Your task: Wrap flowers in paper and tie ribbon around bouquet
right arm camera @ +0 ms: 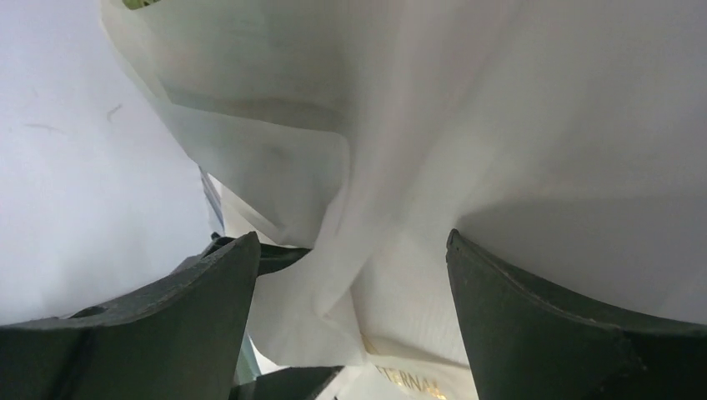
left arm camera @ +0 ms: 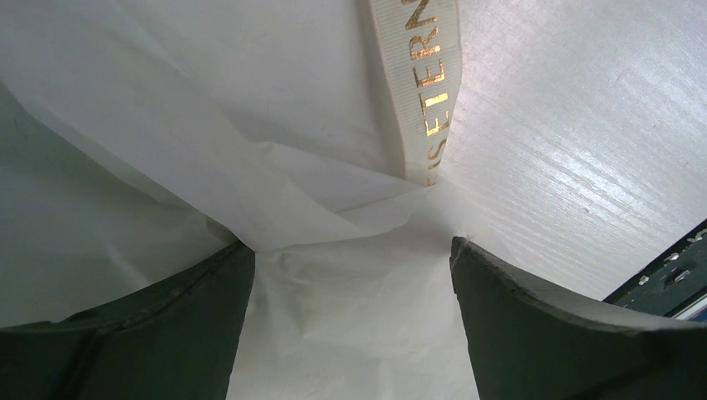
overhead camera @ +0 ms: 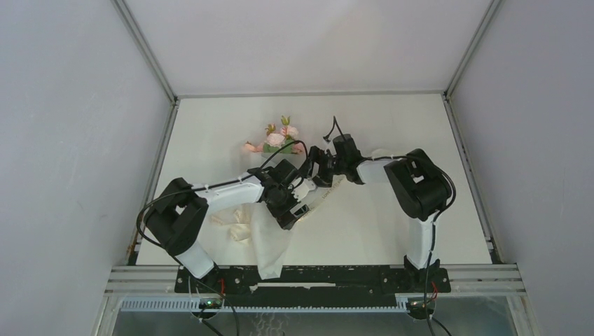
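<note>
though creased, thin off-white paper (left arm camera: 333,308)

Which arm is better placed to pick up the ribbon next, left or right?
Probably left: the ribbon lies straight ahead of the open left tool. The open right tool faces mostly paper, ribbon only at its view's bottom edge.

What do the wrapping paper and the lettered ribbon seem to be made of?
The paper looks like thin, matte, off-white tissue paper: soft creases, slightly translucent folds. The ribbon seems woven cream fabric: fine ribbing shows, with shiny gold foil-like lettering.
</note>
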